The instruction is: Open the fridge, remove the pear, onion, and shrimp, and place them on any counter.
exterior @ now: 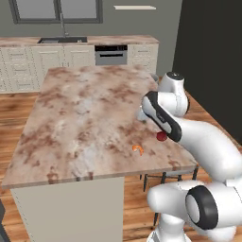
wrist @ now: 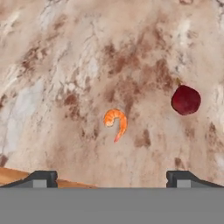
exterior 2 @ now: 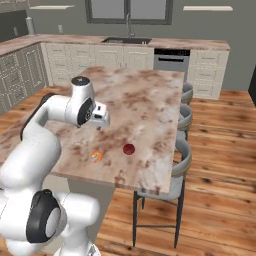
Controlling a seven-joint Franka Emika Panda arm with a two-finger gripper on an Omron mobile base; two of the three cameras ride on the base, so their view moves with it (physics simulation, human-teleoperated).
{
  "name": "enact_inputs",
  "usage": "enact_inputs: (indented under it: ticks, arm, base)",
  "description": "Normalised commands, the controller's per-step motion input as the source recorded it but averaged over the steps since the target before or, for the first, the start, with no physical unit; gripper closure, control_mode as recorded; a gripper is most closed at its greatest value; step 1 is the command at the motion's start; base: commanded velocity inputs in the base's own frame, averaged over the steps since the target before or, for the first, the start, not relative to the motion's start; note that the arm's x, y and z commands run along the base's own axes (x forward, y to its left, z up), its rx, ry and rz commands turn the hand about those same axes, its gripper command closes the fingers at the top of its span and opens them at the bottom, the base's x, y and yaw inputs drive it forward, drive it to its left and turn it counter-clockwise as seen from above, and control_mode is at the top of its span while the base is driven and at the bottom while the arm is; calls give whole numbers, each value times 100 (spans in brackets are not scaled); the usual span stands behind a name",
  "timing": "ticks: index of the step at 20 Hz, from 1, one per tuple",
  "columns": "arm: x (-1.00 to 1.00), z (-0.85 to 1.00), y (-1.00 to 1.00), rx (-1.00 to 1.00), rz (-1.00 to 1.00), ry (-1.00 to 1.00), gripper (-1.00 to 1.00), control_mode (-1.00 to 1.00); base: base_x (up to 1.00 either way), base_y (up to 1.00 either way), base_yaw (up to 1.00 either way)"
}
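- Shrimp (wrist: 116,124) is seen lying on the beige, brown-marbled tabletop (exterior: 85,113), near the front edge on the robot's side; it also shows as a small orange curl in the left base view (exterior: 137,149) and the right base view (exterior 2: 96,156).
- Onion (wrist: 186,99), dark red and roundish, is set on the same tabletop a little apart from the shrimp, not touching it; in the left base view (exterior: 161,136) it is partly covered by the arm, and in the right base view (exterior 2: 129,149) it lies to the right of the shrimp.
- Gripper (wrist: 112,178) is held above the tabletop, pointed down at the shrimp and onion; its fingertips (wrist: 41,178) are spread wide and nothing is held between them.
- In the right base view the gripper (exterior 2: 102,123) is seen above and behind the shrimp, though its fingers are too small there to be told apart with certainty.
- Stools (exterior 2: 177,172) are tucked along the tabletop's right side.
- A white-cabinet counter with a sink (exterior 2: 125,40) is seen along the far wall under a window.
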Motion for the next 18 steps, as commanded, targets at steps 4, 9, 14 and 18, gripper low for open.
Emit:
enact_inputs:
  ticks: [4,9,14,18]
  arm:
    - [-88,29,0,0,-13,2,-100,-100]
    - [-95,12,0,0,-10,0,-100,-100]
    - [-77,27,0,0,-9,0,-100,-100]
    - [-22,66,0,0,0,-7,-100,-100]
  base:
    - [0,0,0]
    - [0,0,0]
    - [0,0,0]
    - [0,0,0]
